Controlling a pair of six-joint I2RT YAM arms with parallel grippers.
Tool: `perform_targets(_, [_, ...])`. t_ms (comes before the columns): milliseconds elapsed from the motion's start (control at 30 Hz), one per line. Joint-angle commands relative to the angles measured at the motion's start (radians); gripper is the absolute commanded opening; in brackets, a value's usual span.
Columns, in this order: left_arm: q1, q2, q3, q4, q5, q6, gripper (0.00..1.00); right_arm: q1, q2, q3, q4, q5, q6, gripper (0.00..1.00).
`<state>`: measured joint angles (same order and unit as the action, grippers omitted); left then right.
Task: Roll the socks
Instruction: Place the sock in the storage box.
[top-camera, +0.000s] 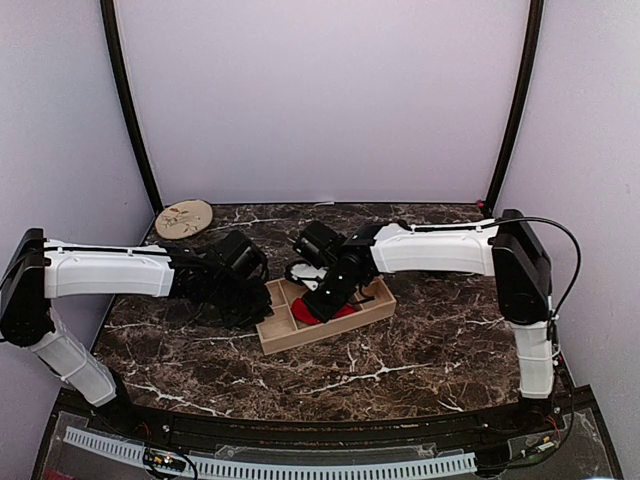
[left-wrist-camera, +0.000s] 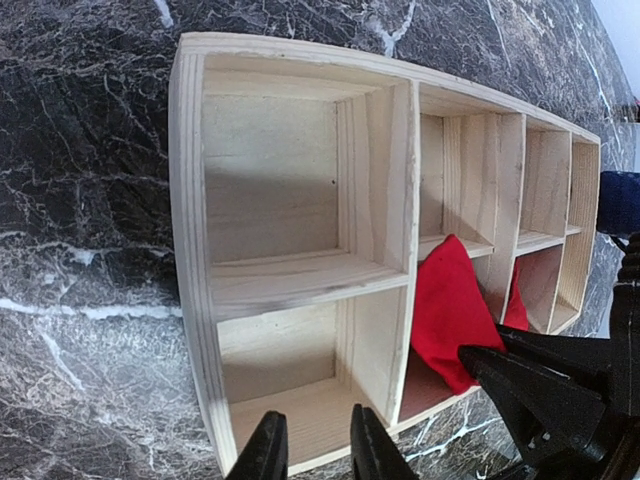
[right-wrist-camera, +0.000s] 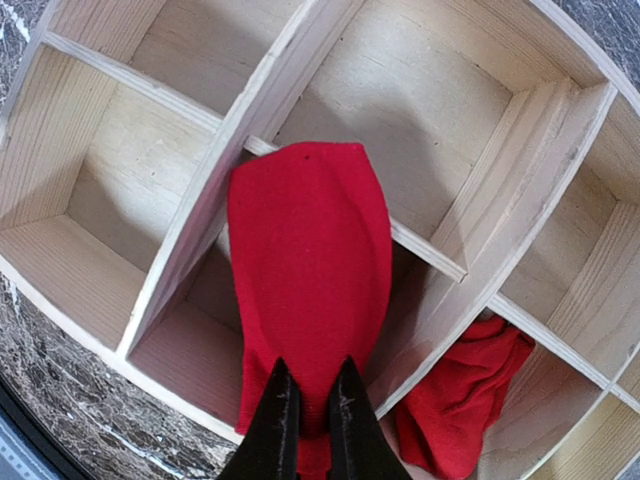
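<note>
A red sock (right-wrist-camera: 305, 260) hangs flat from my right gripper (right-wrist-camera: 308, 375), which is shut on its near end. The sock drapes over a divider of the wooden compartment box (right-wrist-camera: 150, 90) and reaches down into a middle cell. A second red sock (right-wrist-camera: 455, 390) lies bunched in the neighbouring cell. In the left wrist view the held sock (left-wrist-camera: 450, 310) shows beside the right gripper's black fingers (left-wrist-camera: 520, 375). My left gripper (left-wrist-camera: 315, 425) hovers over the box's end cell, jaws apart with nothing between them. From above, both grippers meet at the box (top-camera: 372, 308).
The box sits mid-table on dark marble (top-camera: 420, 350), angled, with several bare cells. A round wooden disc (top-camera: 184, 218) lies at the back left corner. Grey walls and two black posts close in the back and sides.
</note>
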<state>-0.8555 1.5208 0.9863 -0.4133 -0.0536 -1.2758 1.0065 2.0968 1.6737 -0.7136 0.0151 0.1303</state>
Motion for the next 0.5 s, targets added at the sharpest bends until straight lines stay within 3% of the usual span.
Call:
perform_targets(0, [0.004,0.015,-0.011,0.016,-0.009,0.001,0.25,-0.004,0.034,0.025,-0.028,-0.014,-0.017,0.00])
perform_targets(467, [0.009,0.021,-0.038,0.042,-0.008,-0.021,0.25,0.022,0.043,-0.040,0.024,-0.055,-0.009,0.00])
